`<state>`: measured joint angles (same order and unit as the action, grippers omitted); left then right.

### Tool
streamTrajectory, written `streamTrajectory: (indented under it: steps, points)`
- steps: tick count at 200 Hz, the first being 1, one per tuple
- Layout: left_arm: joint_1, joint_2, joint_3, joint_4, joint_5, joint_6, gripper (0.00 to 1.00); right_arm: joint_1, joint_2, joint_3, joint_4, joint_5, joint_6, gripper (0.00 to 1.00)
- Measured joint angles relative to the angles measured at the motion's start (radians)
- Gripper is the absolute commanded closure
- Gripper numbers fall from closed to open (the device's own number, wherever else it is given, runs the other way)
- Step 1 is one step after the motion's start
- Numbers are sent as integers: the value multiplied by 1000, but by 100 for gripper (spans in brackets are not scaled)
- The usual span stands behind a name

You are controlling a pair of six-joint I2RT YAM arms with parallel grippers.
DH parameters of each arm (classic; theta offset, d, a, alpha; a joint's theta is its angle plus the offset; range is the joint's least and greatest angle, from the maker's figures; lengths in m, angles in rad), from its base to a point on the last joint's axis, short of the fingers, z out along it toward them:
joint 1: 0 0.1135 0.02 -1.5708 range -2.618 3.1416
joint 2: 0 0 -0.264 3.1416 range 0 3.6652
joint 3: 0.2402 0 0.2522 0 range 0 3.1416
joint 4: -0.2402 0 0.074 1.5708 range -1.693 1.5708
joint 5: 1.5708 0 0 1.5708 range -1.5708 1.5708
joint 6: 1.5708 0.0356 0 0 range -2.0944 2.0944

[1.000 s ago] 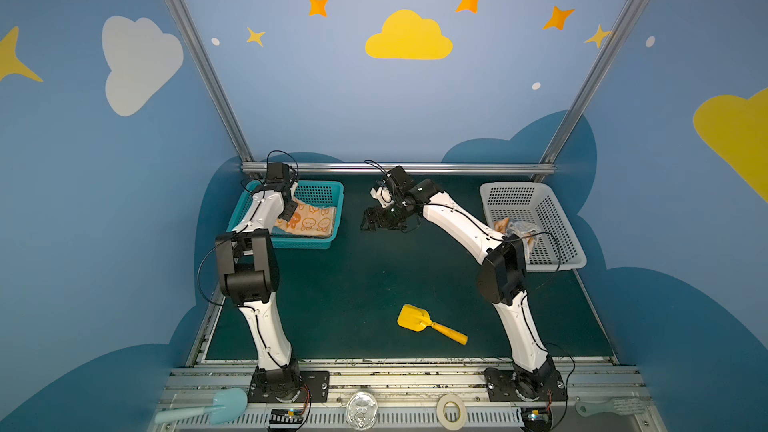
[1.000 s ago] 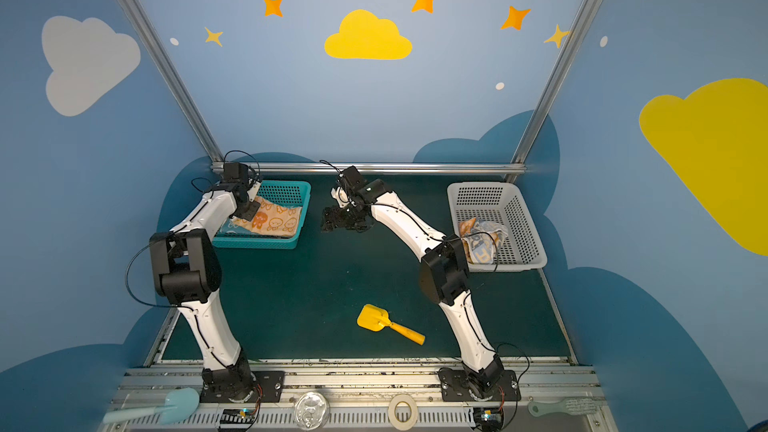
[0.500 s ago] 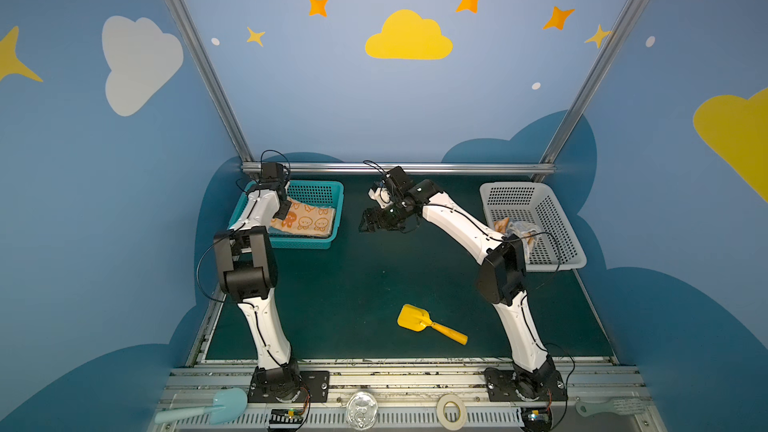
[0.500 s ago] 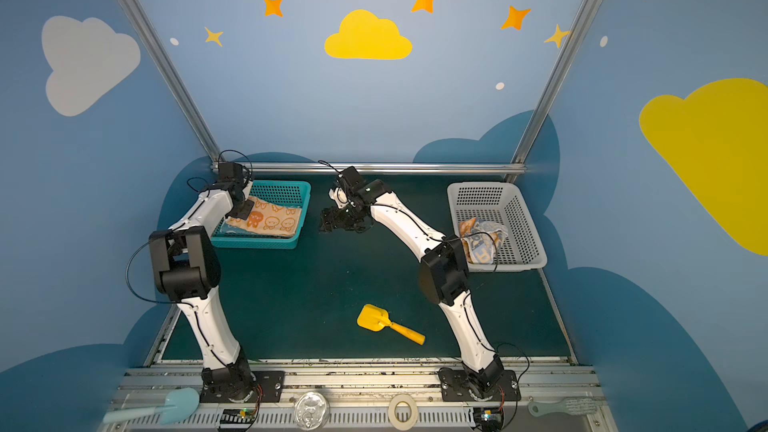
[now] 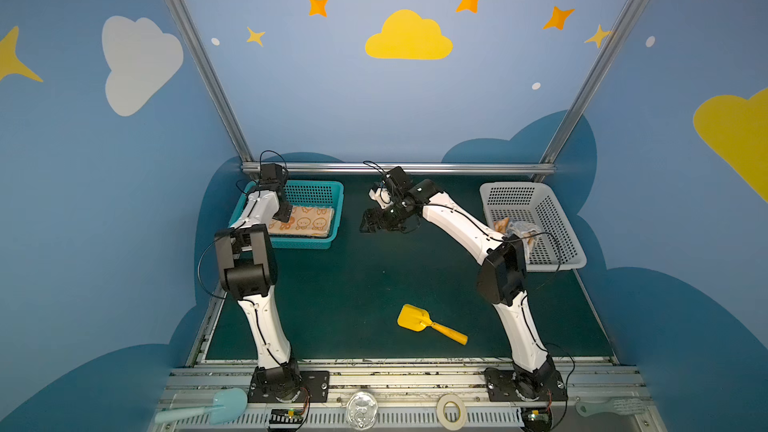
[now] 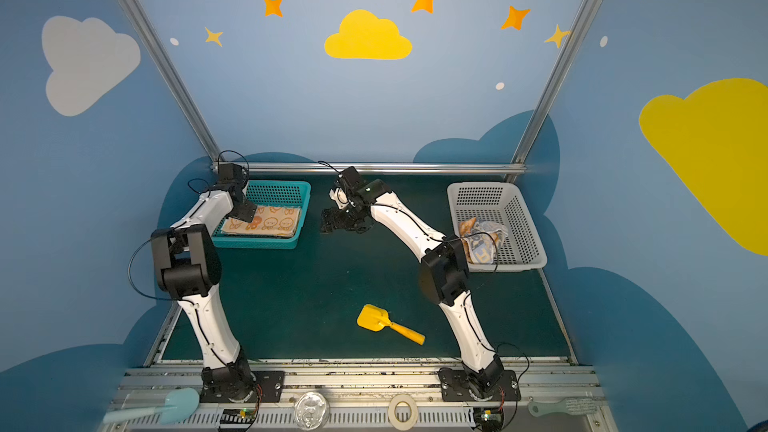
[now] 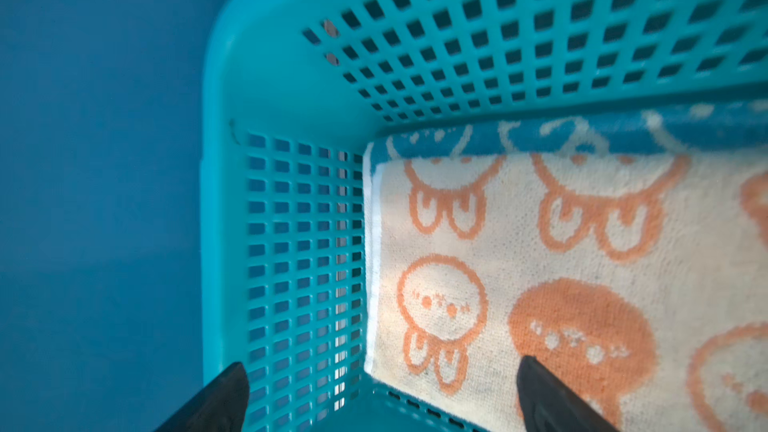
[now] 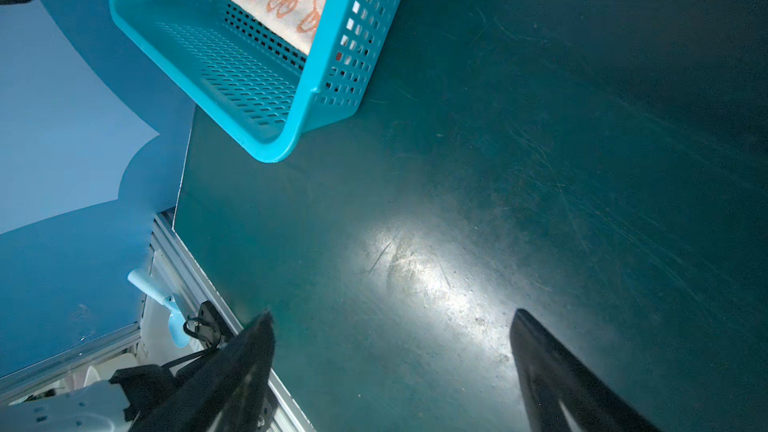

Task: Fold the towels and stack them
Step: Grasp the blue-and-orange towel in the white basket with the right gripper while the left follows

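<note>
Two baskets: teal basket (image 5: pixel 299 243) at ten o'clock, white basket (image 5: pixel 515 197) at two. Teal holds two folded towels, orange towel (image 7: pixel 582 243) over blue towel (image 7: pixel 623 135); white holds a crumpled heap (image 6: pixel 484 234). Wide and empty: left gripper (image 7: pixel 381 362), right gripper (image 8: pixel 392 313). One scoop (image 5: pixel 419 321) at six

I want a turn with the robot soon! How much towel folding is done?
Done: a folded orange towel lies flat in the teal basket, on a blue towel. In hand: nothing; the left hand is open over that basket, the right hand open over the bare mat. Left: crumpled towels wait in the white basket.
</note>
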<state>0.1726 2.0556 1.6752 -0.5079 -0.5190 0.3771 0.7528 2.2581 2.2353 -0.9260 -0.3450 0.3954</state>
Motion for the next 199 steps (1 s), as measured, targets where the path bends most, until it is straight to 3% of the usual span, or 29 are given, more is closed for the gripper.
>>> streamTrajectory:
  steps: [48, 97, 150, 199]
  points:
    - [-121, -210, -101, 82, -29, 0, 1, -49, -136, -61, -74, 96, 4, 11]
    - [-348, -367, -128, 162, -58, -6, 1, -270, -426, -315, -98, 227, 19, 11]
    - [-652, -374, -139, 272, -92, 70, 1, -634, -668, -718, -10, 254, 44, 11]
    - [-916, -254, -39, 420, -110, 181, 1, -850, -715, -940, 94, 225, 98, 11]
